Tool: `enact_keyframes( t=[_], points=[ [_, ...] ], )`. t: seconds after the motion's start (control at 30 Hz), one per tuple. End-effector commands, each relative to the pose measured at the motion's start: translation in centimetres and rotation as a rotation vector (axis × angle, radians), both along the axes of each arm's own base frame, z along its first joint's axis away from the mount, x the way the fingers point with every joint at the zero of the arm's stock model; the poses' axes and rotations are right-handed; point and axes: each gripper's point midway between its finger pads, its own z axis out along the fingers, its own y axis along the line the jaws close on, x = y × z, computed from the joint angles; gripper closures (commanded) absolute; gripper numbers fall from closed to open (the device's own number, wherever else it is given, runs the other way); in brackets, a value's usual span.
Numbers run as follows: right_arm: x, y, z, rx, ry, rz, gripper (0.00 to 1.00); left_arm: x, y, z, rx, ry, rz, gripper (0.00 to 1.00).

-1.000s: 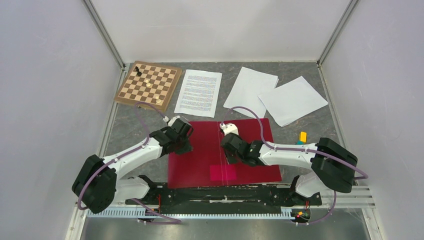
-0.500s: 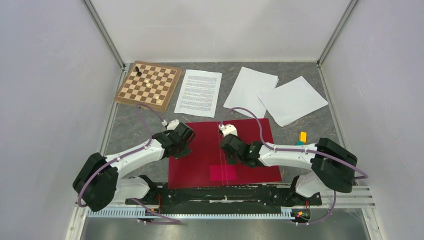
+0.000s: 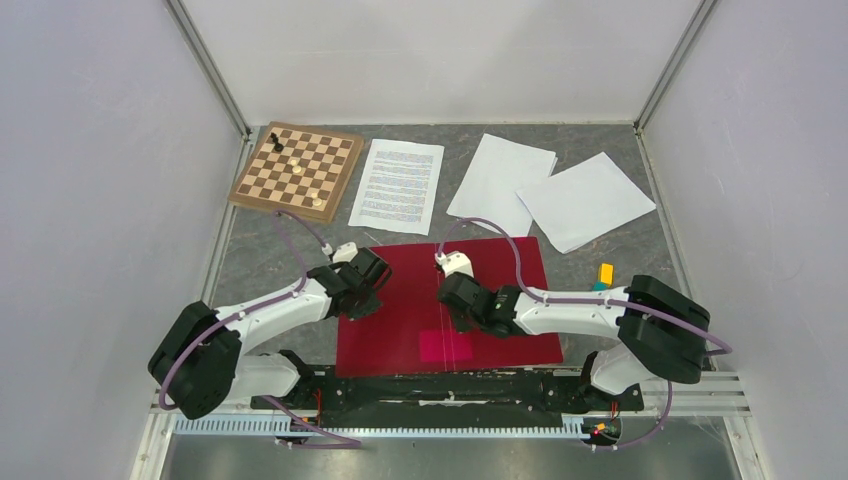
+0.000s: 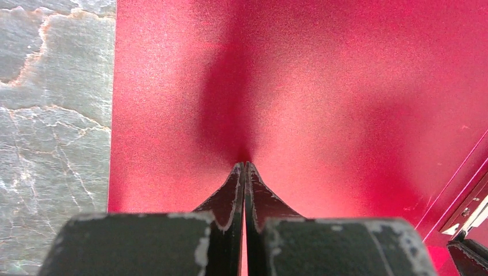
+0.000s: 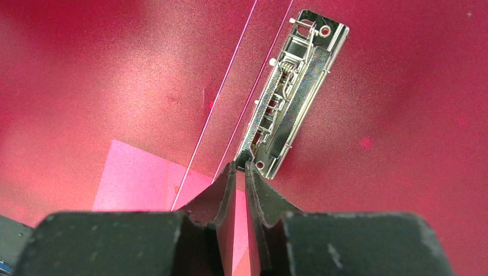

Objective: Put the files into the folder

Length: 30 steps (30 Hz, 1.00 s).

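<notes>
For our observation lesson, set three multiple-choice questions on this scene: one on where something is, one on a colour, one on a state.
1. Where does the chessboard lie?
A) far left, beside the printed sheet
B) near right
C) in the middle

2. What colour is the folder?
A) blue
B) red
C) green

3. How is the folder?
A) shut
B) open and flat
C) standing upright

Answers: 1 A, the top view shows it just left of the printed sheet. 2 B, all three views show a red surface. 3 B, its metal clip lies bare on the inside.
</notes>
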Motion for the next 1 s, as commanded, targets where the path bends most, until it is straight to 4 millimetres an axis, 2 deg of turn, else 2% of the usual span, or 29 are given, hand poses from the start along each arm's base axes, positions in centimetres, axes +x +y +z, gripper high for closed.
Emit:
enact_keyframes(
  t=[0.0, 0.4, 0.7, 0.97],
  points=[
    [0.3, 0.0, -0.1, -0.027, -0.022, -0.020, 0.89, -0.1, 0.7, -0.5, 0.028, -0.002, 0.042, 0.98],
    [-0.3, -2.2, -2.1, -0.148, -0.005, -0.047, 0.91, -0.5, 1.4, -1.2, 0.067, 0.024, 0.055, 0.98],
    [-0.9, -5.0, -4.1, -0.272, 0.019, -0.072, 0.92, -0.9, 2.0, -1.8, 0.110, 0.057, 0.059, 0.98],
    [-0.8, -6.7, -3.9, -0.307, -0.008, -0.113, 0.93, -0.8, 2.4, -1.9, 0.139, 0.069, 0.059, 0.98]
  ],
)
